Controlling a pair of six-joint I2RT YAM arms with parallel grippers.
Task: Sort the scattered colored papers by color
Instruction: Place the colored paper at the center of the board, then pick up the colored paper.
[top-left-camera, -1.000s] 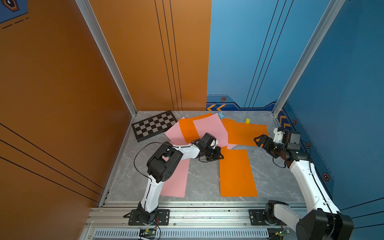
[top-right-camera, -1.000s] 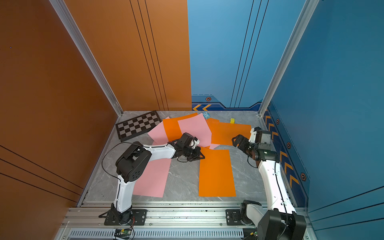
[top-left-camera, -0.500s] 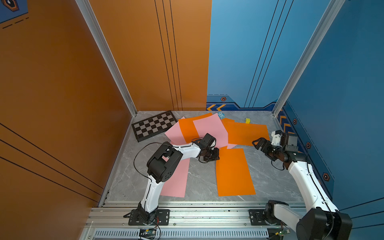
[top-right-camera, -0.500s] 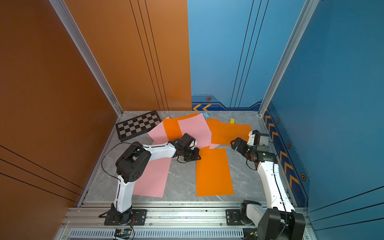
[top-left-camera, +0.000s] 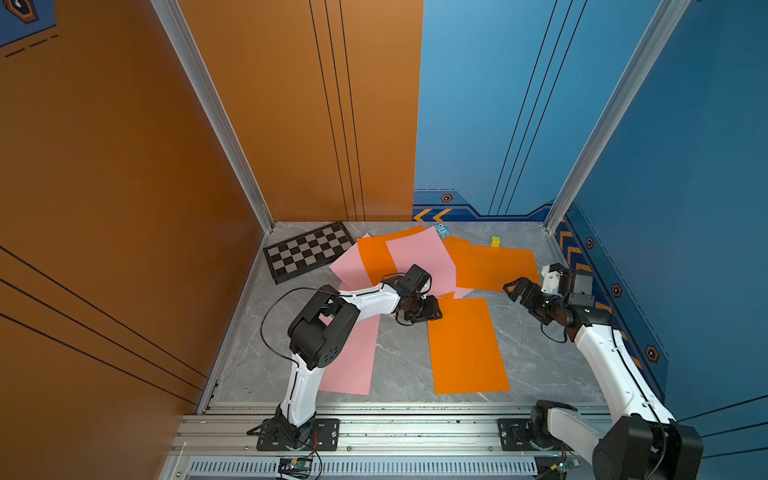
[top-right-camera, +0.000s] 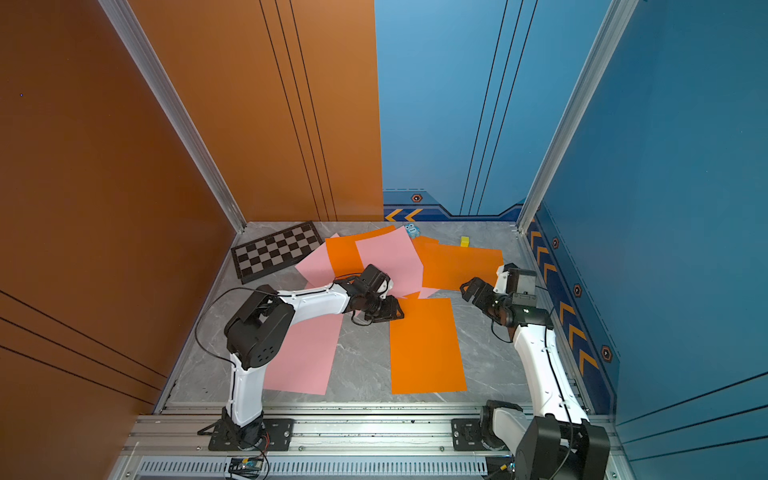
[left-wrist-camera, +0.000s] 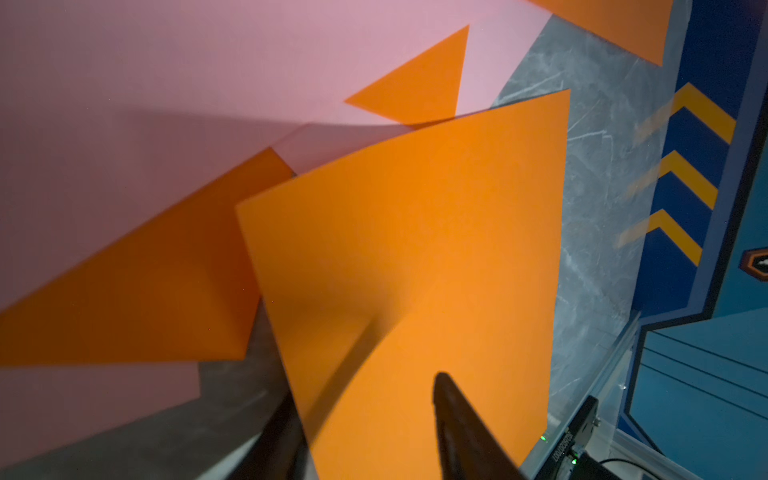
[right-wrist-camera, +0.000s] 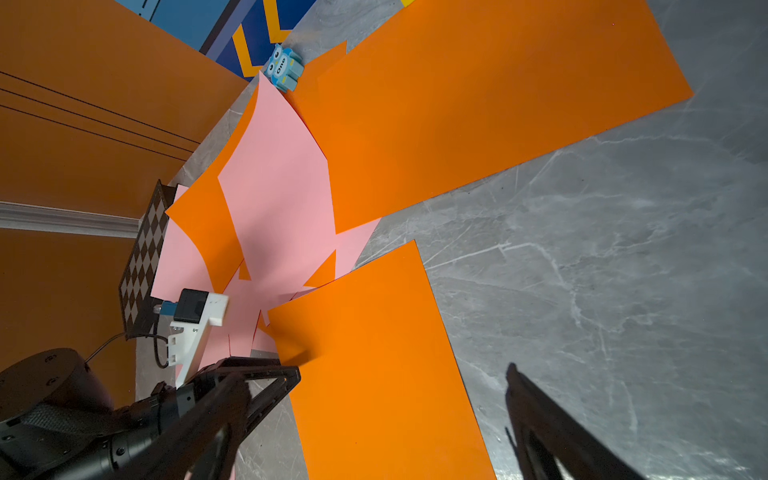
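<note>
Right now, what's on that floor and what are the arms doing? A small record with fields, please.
Orange sheet: front, centre
Pink sheet: front, partly under left arm
Mixed pile: pink and orange overlapping, back
Left end effector: open at orange sheet's corner
Right end effector: open, empty
Extras: checkered board, yellow cube, blue owl toy

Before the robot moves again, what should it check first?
1. Left gripper open: ok, but the near orange sheet has its edge between the jaws.
2. Right gripper open and empty: ok.
3. Grippers apart from each other: ok.
4. Colours sorted: not ok. Pink sheets and orange ones overlap at the back.
5. Near orange sheet clear of pink: not ok. Its corner lies over pink.
6. More sheets hidden underneath: cannot tell.
</note>
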